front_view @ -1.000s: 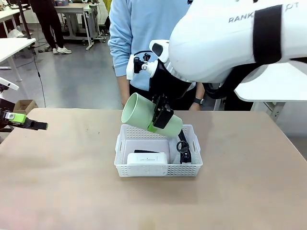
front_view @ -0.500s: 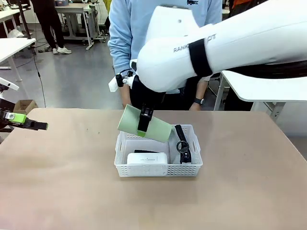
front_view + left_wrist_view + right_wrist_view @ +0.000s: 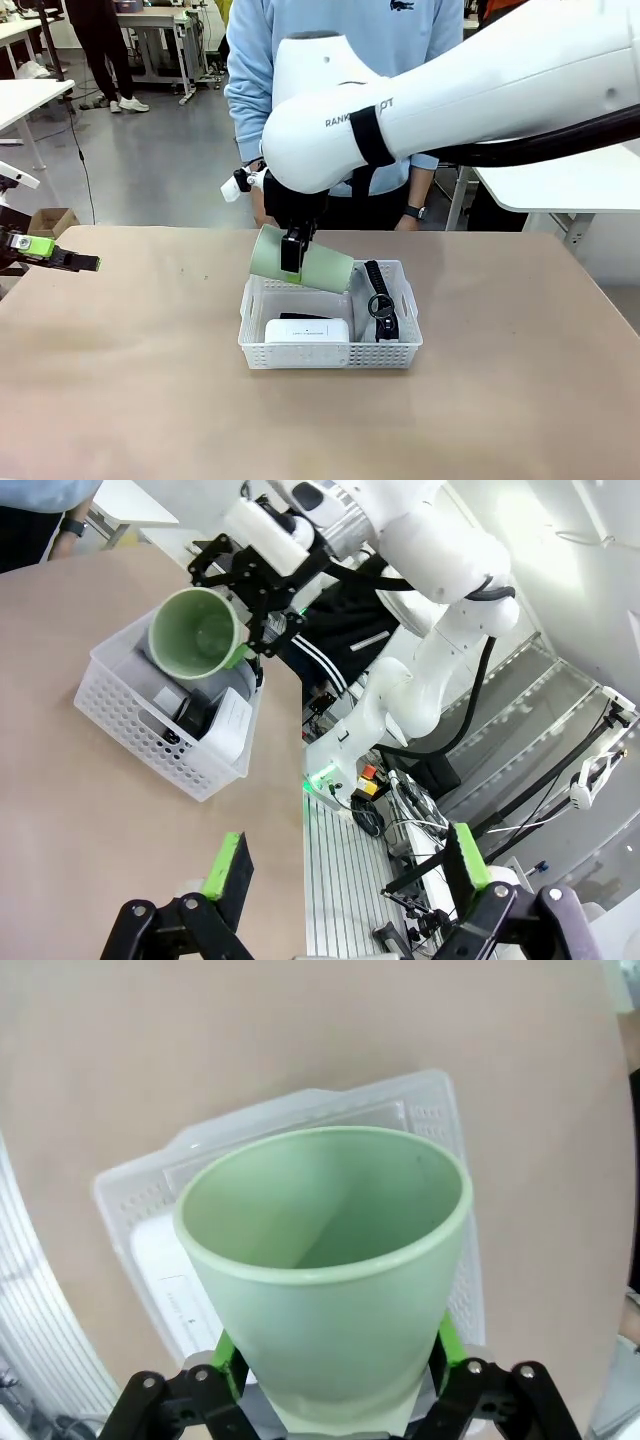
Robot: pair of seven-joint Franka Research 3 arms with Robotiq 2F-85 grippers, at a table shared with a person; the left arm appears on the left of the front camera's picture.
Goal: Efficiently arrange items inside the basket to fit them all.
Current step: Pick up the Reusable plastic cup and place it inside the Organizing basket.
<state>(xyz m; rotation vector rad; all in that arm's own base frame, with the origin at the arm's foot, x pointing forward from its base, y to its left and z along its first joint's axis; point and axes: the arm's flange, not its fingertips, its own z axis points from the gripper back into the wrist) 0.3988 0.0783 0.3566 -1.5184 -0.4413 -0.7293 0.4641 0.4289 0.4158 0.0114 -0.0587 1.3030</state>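
My right gripper (image 3: 291,262) is clamped on the pale green cup (image 3: 300,264), one green pad pressed to each side of its lower wall, and I hold it tipped on its side just above the far half of the white basket (image 3: 330,352), its open mouth turned toward my left. From my right wrist, the cup (image 3: 325,1260) is empty inside, with the basket (image 3: 420,1100) below it. The basket sits near the middle of the tan table (image 3: 140,400). In it, the white rounded box (image 3: 307,330) lies against the near wall, a black object, partly hidden, lies just behind it, and the black strap with its metal ring stands along the right wall. My left gripper (image 3: 345,865) hangs released and empty, well off to the left over the table edge. A person in a light blue top (image 3: 340,40) stands at the far side.
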